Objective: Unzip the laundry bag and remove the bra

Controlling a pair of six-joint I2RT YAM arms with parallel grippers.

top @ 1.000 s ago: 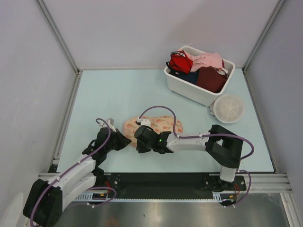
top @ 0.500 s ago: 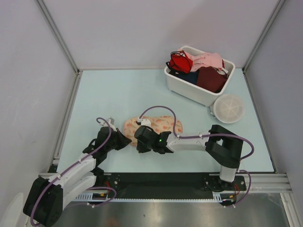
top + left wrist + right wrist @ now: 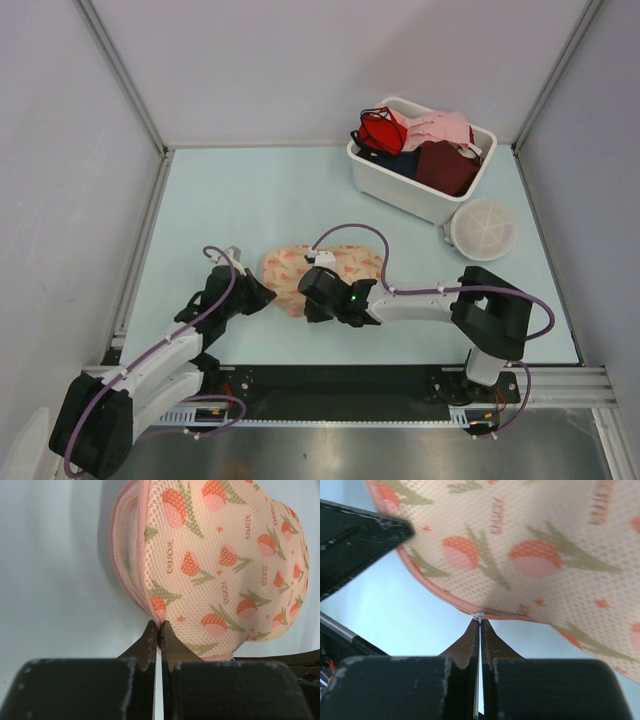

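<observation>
The laundry bag (image 3: 288,268), peach mesh with an orange flower print, lies on the pale blue table just ahead of both arms. In the left wrist view my left gripper (image 3: 159,626) is shut on the pink seam at the bag's (image 3: 215,555) near-left rim. From above, that left gripper (image 3: 268,297) sits at the bag's left end. My right gripper (image 3: 480,620) is shut on the small white zipper pull (image 3: 479,615) on the bag's (image 3: 530,545) near edge. From above, the right gripper (image 3: 312,296) covers the bag's middle. The bra is in the white bin.
A white bin (image 3: 400,190) at the back right holds a red bra (image 3: 380,130), a pink garment (image 3: 435,128) and dark clothes. A round white mesh disc (image 3: 484,229) lies beside it. Grey walls close in the table on three sides.
My right gripper has moved to the right along the bag's near edge with the zipper pull. The left gripper has closed fully on the bag's rim and stays in place.
</observation>
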